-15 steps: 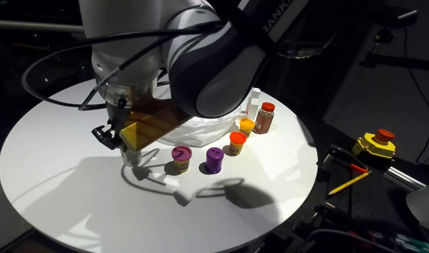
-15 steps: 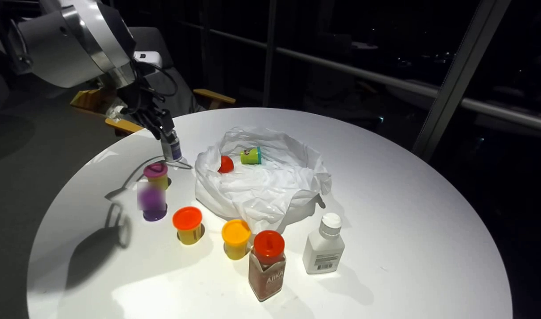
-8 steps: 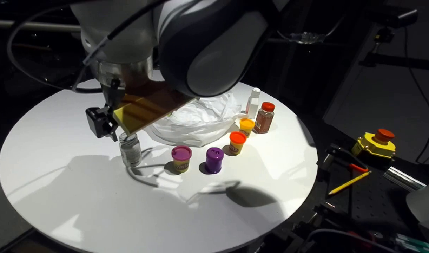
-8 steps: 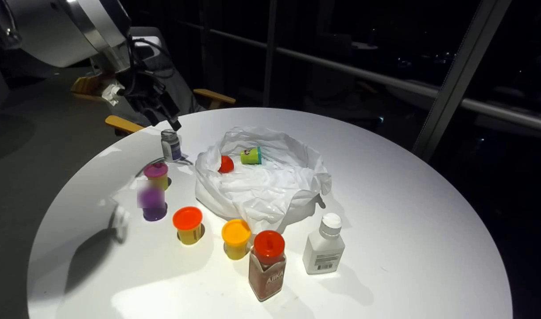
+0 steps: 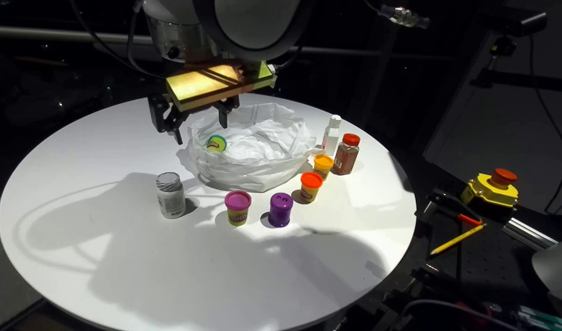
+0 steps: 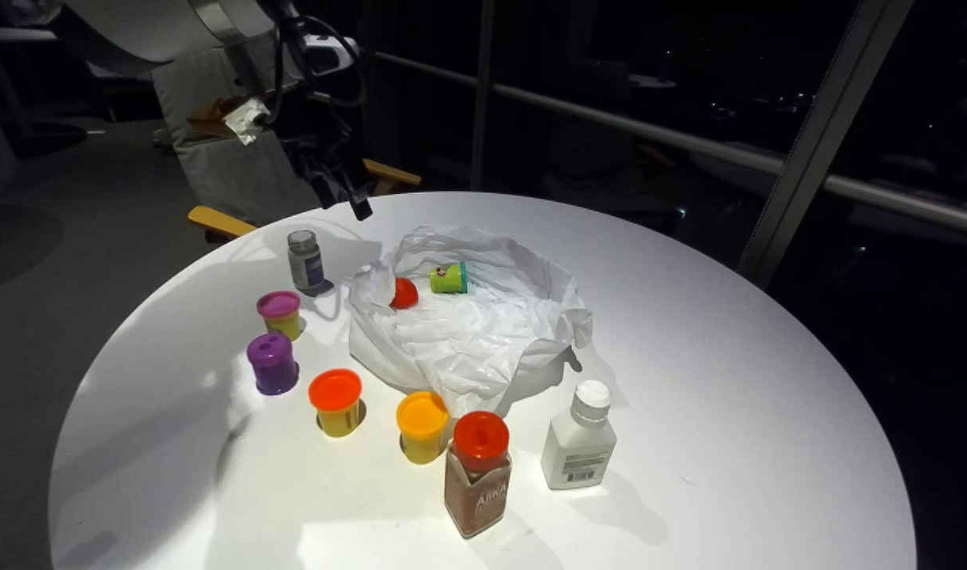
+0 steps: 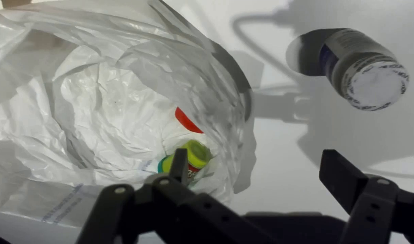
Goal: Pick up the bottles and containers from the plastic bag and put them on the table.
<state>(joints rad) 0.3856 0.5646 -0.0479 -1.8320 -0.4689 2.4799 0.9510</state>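
In exterior view, clock round plastic bag point(image 6: 499, 321): 8 o'clock, purple canister point(image 6: 273, 368); 9, magenta-lidded Play-Doh tub point(image 6: 281, 314); 10, purple-labelled bottle point(image 6: 306, 265); 8, closer in, orange-red-lidded tub point(image 6: 336, 408); 10, gripper point(image 6: 343, 207) aloft, jaws spread wide, released. Inside bag rim: red round item point(image 6: 405, 294), partly hidden; green tub point(image 6: 449, 279). 7, yellow-lidded tub point(image 6: 422, 429) just beside red-capped spice jar point(image 6: 479, 479), 6; 5, white bottle point(image 6: 580, 447); 3, table point(image 6: 745, 356) stretching wide to curved edge.

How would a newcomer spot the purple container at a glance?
On the round white table sits an open, crumpled plastic bag. Just outside it, between a pink-lidded tub and an orange-red-lidded tub, stands the purple container. Both neighbours have yellow bodies; this one is purple from top to base.
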